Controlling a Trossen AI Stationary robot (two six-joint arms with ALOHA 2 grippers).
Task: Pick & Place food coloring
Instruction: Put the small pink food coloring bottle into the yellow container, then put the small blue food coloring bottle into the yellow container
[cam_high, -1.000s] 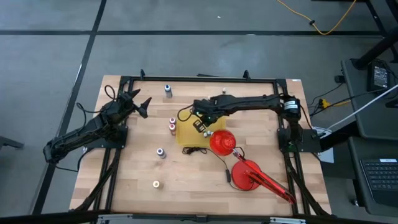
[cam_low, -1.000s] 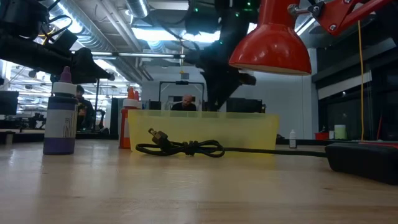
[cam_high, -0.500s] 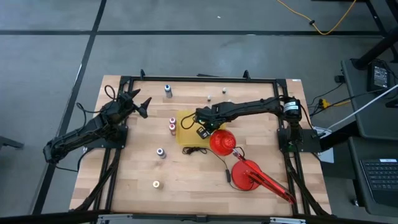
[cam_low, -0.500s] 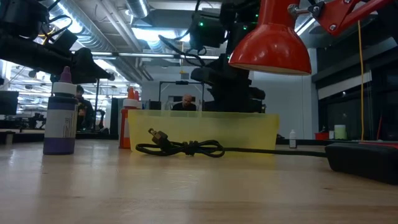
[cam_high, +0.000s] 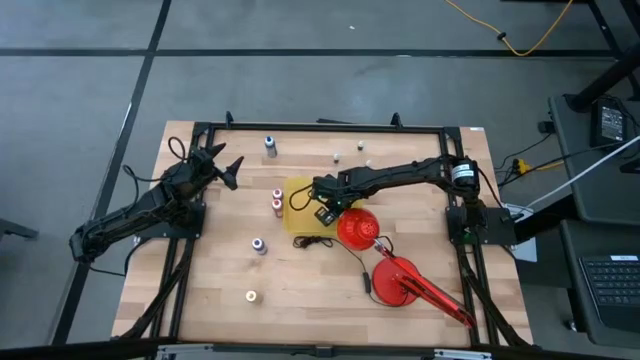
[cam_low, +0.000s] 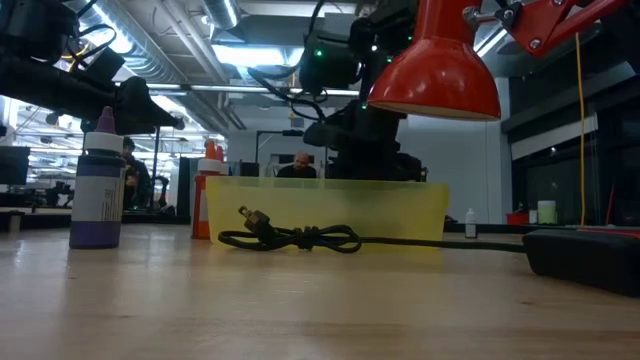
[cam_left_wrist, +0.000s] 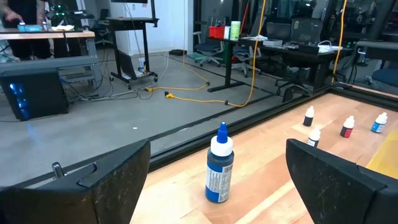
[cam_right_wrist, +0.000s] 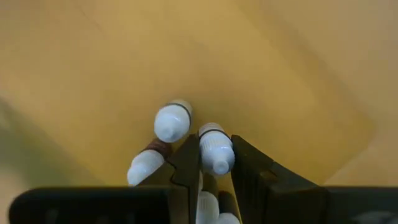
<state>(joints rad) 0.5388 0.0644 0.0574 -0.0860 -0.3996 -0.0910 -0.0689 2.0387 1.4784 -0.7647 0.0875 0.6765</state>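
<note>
My right gripper (cam_high: 318, 196) hangs over the yellow tray (cam_high: 300, 222) at mid-table, shut on one small food coloring bottle (cam_right_wrist: 216, 152) with a white top. Two more small bottles (cam_right_wrist: 172, 121) (cam_right_wrist: 147, 164) are in the tray just past my fingertips. Other food coloring bottles stand on the wood: a blue one (cam_high: 270, 146), a red and a pink one (cam_high: 277, 201), a purple one (cam_high: 259, 245) and an orange-yellow one (cam_high: 251, 296). My left gripper (cam_high: 225, 168) waits open at the table's left, level, with the blue bottle (cam_left_wrist: 219, 165) ahead of it. My right gripper pinches the small bottle between its two fingers (cam_right_wrist: 186, 163), which come from above and point steeply down. The bottle's white-topped end (cam_right_wrist: 217, 158) sticks out past the fingertips over the tray floor. Whether it touches the tray I cannot tell.
A red lamp head (cam_high: 357, 228) sits right beside the tray, with its red base (cam_high: 398, 282) nearer the front right. A black cable with a plug (cam_low: 295, 238) lies along the tray's near wall. Four tiny bottles (cam_high: 336, 157) stand toward the far edge.
My right gripper has sunk toward the yellow tray and edged a little toward the table's front, staying shut. In the low view it now reaches down behind the tray's wall.
</note>
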